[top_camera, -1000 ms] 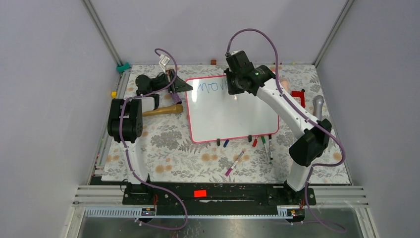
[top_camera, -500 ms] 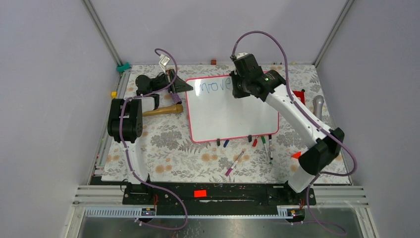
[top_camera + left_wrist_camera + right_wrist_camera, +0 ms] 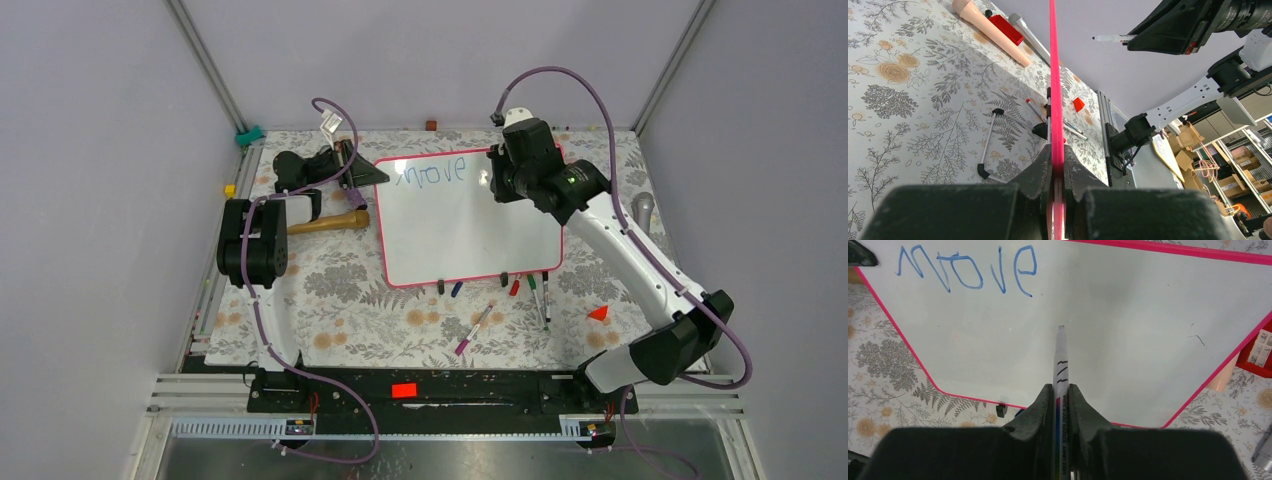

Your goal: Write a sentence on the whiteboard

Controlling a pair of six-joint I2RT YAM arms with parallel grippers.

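Note:
The whiteboard [image 3: 470, 230] is held up above the flowered table, white with a pink rim. Blue handwriting reading "move" [image 3: 432, 172] runs along its far left; this is all of the sentence that shows [image 3: 968, 272]. My right gripper [image 3: 1061, 390] is shut on a white marker [image 3: 1060, 360], tip pointing at bare board [image 3: 1148, 315] to the right of the word. The left wrist view shows the marker [image 3: 1110, 38] held clear of the board. My left gripper [image 3: 1057, 162] is shut on the whiteboard's pink rim [image 3: 1053, 75] at the far left corner [image 3: 375, 172].
A gold microphone [image 3: 325, 223] lies left of the board. Several loose markers [image 3: 530, 290] lie along its near edge, another [image 3: 473, 330] nearer me. A red triangle [image 3: 598, 313] and a grey handle [image 3: 642, 208] sit on the right. A peach cylinder [image 3: 993, 30] lies beyond the board.
My right arm has swung to the right along the board's far edge, uncovering the whole word "move". The left arm and the board have not moved.

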